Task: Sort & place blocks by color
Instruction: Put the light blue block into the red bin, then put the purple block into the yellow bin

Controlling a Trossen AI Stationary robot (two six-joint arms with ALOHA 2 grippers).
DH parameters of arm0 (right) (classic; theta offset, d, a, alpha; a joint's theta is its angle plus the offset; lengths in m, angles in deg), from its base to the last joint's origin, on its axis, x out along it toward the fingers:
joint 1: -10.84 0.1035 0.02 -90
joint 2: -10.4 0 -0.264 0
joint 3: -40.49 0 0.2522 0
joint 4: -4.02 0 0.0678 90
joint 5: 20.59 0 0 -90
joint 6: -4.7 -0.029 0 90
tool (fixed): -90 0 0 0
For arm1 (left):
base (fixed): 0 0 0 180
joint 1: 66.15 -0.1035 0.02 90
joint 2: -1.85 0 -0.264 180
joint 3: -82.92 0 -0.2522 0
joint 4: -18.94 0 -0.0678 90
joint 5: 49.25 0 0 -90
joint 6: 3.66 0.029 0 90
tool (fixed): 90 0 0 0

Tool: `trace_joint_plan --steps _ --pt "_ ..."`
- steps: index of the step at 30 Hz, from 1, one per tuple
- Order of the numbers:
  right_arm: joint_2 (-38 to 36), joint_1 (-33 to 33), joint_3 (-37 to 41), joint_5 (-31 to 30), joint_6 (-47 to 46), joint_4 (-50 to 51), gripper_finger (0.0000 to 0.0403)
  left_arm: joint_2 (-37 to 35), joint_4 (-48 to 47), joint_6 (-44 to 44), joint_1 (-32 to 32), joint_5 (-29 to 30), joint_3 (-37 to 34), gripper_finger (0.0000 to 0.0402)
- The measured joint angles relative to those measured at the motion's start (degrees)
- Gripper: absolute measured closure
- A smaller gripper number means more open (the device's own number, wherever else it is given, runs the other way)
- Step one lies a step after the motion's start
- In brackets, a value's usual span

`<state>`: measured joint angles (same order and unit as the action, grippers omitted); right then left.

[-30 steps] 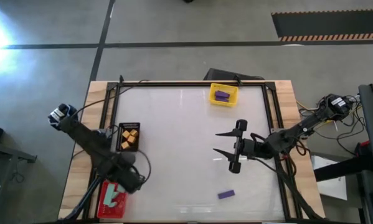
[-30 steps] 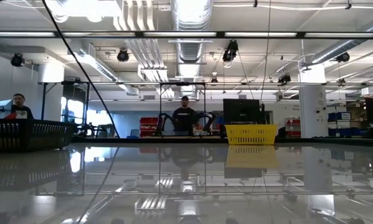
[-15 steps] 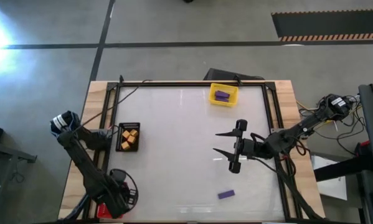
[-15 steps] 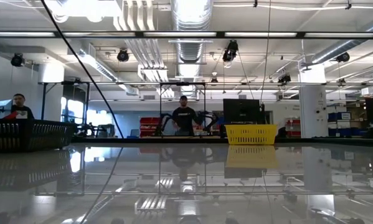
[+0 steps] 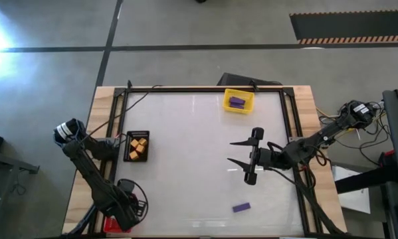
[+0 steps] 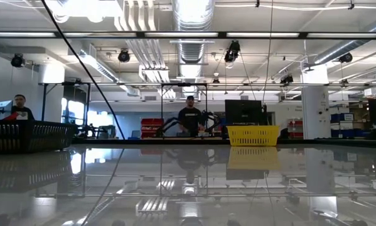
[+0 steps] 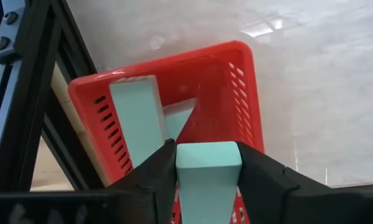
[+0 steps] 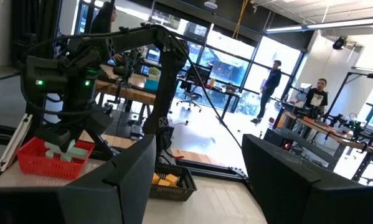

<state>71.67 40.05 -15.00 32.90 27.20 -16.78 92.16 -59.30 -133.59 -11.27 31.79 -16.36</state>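
So there are 4 cameras here. The high one hangs above and looks straight down, catching the whole table point(image 5: 199, 166) plus some floor around it, from fairly far up. The low one sits right at tabletop height and looks level across the glossy surface into the room behind. It shares the yellow tray point(image 6: 253, 135) and the black tray point(image 6: 27, 136) with the overhead shot. The left wrist cam is really close, pointing down past its own fingers into the red tray point(image 7: 174, 93). The right wrist cam faces sideways across the table, so it picks up that same red tray point(image 8: 46, 158) from farther off, plus the room.
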Motion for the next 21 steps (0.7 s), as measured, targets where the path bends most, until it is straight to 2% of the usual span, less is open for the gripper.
trace_joint_plan --steps 9,21 --pt "0.0 0.0 -0.09 0.0 0.02 0.02 0.0174 0.0 0.03 0.04 0.0 -0.04 -0.33 0.0236" --pt "0.0 0.02 -0.09 0.0 0.02 0.09 0.0174 -0.2 0.35 0.68 -0.39 -0.05 0.81 0.0232"
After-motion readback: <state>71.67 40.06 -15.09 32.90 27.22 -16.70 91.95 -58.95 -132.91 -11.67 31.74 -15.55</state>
